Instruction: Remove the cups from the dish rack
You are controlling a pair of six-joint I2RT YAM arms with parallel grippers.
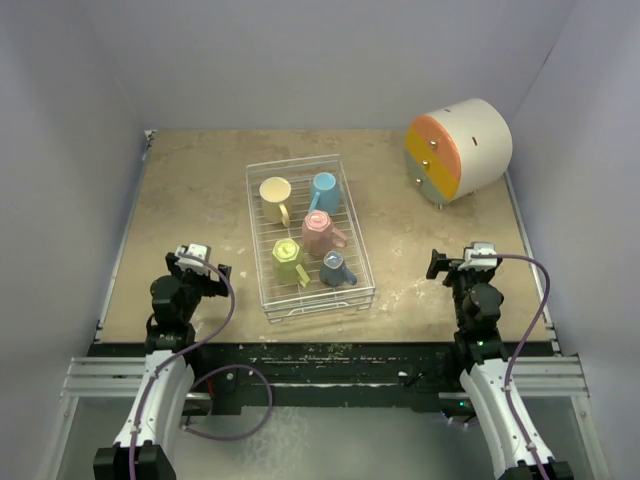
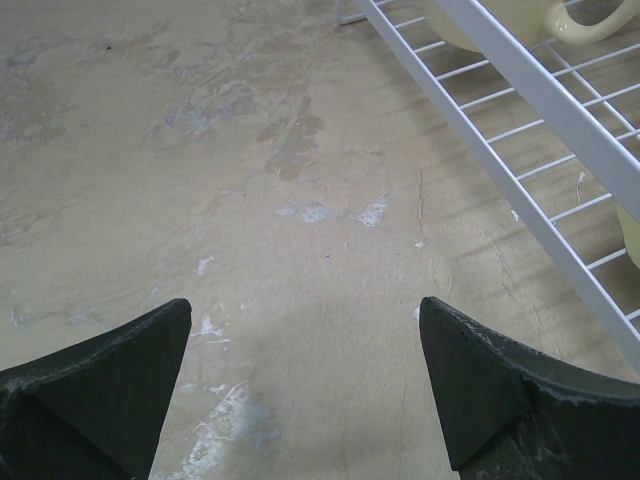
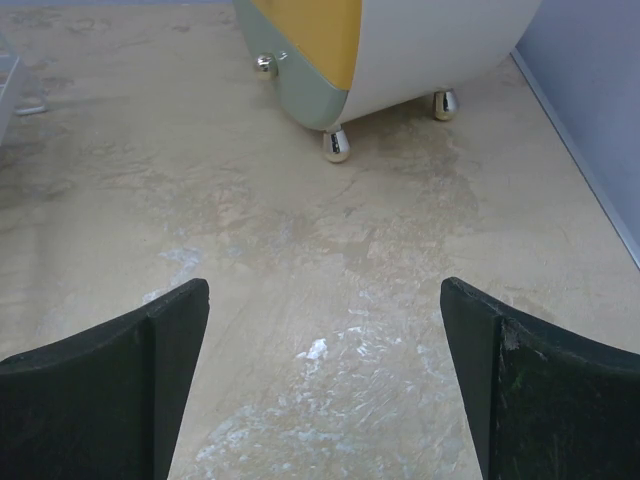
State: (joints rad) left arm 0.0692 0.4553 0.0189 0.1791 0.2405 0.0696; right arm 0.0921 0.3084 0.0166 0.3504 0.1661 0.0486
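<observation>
The dish rack (image 1: 256,240), a white wire basket, stands in the middle of the table. Inside it are several cups: cream-yellow (image 1: 275,190), light blue (image 1: 324,188), pink (image 1: 318,228), lime green (image 1: 287,253) and grey-blue (image 1: 335,268). My left gripper (image 1: 200,258) hovers left of the rack, open, with only bare table between its fingers (image 2: 305,302). In the left wrist view the rack's side rail (image 2: 520,90) and the cream-yellow cup (image 2: 590,20) show at the upper right. My right gripper (image 1: 465,262) is right of the rack, open and holding nothing (image 3: 323,285).
A round cream-and-orange drawer unit (image 1: 458,148) on small metal feet (image 3: 335,145) lies at the back right, ahead of the right gripper. Walls enclose the table on the left, right and back. The tabletop (image 1: 190,190) is worn and scuffed.
</observation>
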